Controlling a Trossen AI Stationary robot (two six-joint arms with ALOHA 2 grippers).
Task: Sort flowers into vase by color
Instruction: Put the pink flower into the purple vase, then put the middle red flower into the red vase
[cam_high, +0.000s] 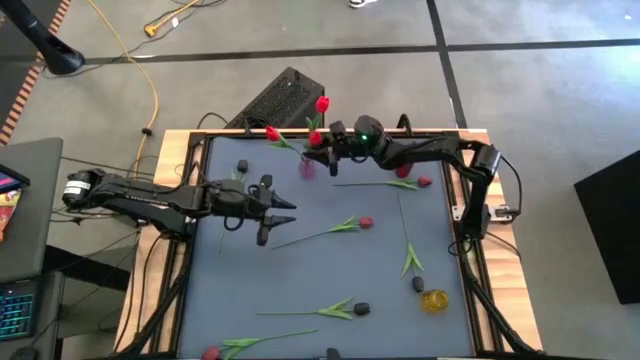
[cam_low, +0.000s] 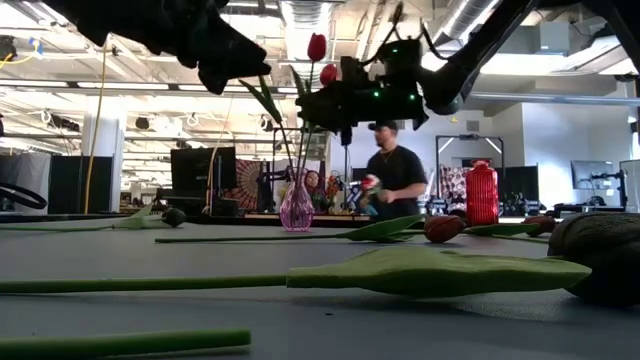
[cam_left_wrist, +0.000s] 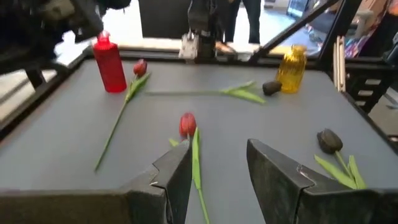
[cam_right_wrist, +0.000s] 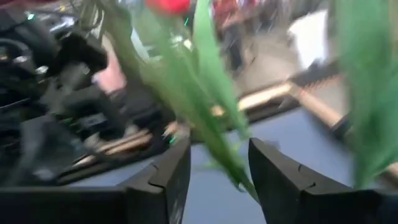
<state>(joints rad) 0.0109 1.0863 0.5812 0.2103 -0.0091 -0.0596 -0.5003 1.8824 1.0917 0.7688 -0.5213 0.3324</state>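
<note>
Green tulip stems (cam_right_wrist: 214, 134) are seen between the parted fingers of the right tool (cam_high: 318, 152), above the pink vase (cam_high: 307, 167) near the bench's (cam_high: 300, 290) far edge. Snagged leaves could tip that vase on withdrawal. Left tool (cam_high: 282, 214) is held part open over a red tulip (cam_left_wrist: 188, 124); open room lies mid-bench.

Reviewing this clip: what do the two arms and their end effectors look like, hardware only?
Both arms are dark, near-black jointed links. The left arm has a pale cylindrical part at its base end and black cables alongside. The right arm shows a green light near its wrist and looped black cabling at the elbow. Left end effector and right end effector each have two dark, wedge-shaped angular fingers.
</note>
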